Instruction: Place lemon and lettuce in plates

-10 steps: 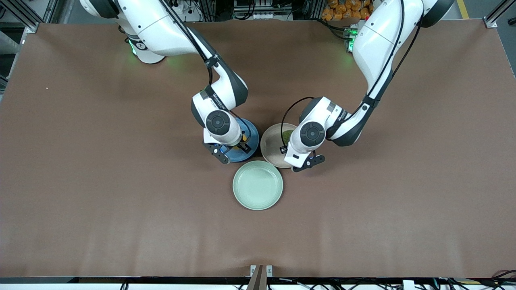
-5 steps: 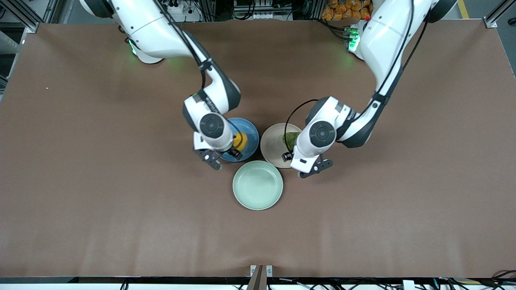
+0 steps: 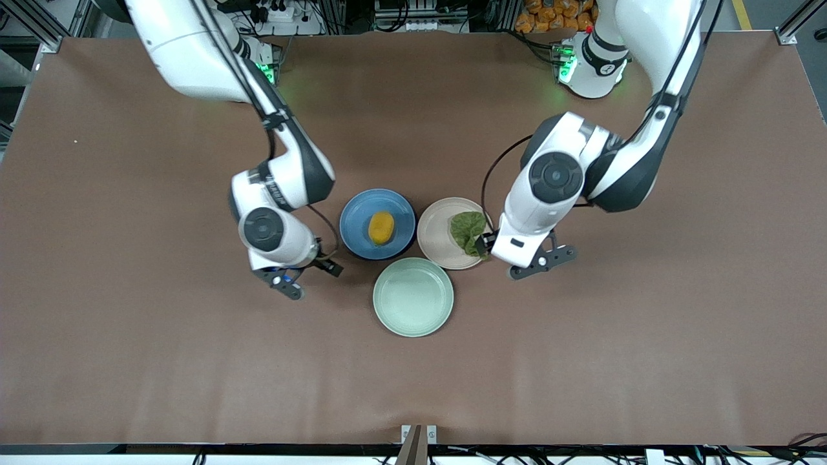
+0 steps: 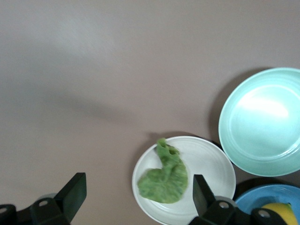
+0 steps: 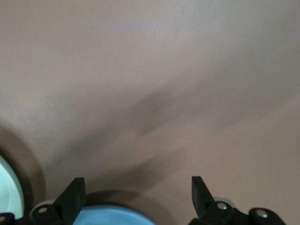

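The lemon (image 3: 381, 227) lies in the blue plate (image 3: 358, 213). The lettuce (image 3: 470, 232) lies in the beige-pink plate (image 3: 436, 226), on the part toward the left arm's end. My right gripper (image 3: 320, 263) is open and empty, in the air beside the blue plate toward the right arm's end. My left gripper (image 3: 492, 248) is open and empty over the beige-pink plate's rim, by the lettuce. The left wrist view shows the lettuce (image 4: 163, 180) on its plate (image 4: 206, 161), the blue plate (image 4: 255, 201) and the lemon (image 4: 281, 212). The right wrist view shows the blue plate's edge (image 5: 112, 216).
A pale mint green plate (image 3: 413, 296) stands empty, nearer to the front camera than the two other plates and touching distance from both. It also shows in the left wrist view (image 4: 262, 122). Brown table (image 3: 161, 355) lies all around.
Both grippers have drawn back from over the plates, each toward its own end of the table. The lemon and the lettuce stay in the plates and now show in full.
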### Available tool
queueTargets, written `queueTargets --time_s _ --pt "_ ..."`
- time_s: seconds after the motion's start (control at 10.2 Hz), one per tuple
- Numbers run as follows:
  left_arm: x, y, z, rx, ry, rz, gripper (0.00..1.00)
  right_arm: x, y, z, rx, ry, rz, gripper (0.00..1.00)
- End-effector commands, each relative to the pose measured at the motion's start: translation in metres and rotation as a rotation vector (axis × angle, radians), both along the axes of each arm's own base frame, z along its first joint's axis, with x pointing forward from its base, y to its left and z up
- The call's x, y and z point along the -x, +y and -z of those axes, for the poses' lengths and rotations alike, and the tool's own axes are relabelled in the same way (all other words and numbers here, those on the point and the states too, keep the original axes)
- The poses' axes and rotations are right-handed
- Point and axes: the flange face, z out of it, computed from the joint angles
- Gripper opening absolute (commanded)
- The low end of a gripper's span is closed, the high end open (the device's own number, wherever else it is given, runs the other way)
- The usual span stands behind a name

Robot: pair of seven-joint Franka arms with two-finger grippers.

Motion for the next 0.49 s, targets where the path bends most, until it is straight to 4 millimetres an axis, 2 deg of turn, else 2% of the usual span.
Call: queueTargets --time_s 0.0,0.2,0.39 --pt "0.001 0.027 -0.045 -0.039 -0.037 0.076 1.0 -0.014 -0.058 -0.013 -0.018 0.01 -0.077 1.0" --pt "0.001 0.045 -0.076 -0.039 -0.064 0.106 1.0 -0.024 -0.103 -0.013 -0.036 0.027 -0.156 1.0" --pt "0.008 0.05 -0.101 -0.042 -0.086 0.109 1.0 -0.031 -0.153 -0.014 -0.054 0.042 -0.215 1.0"
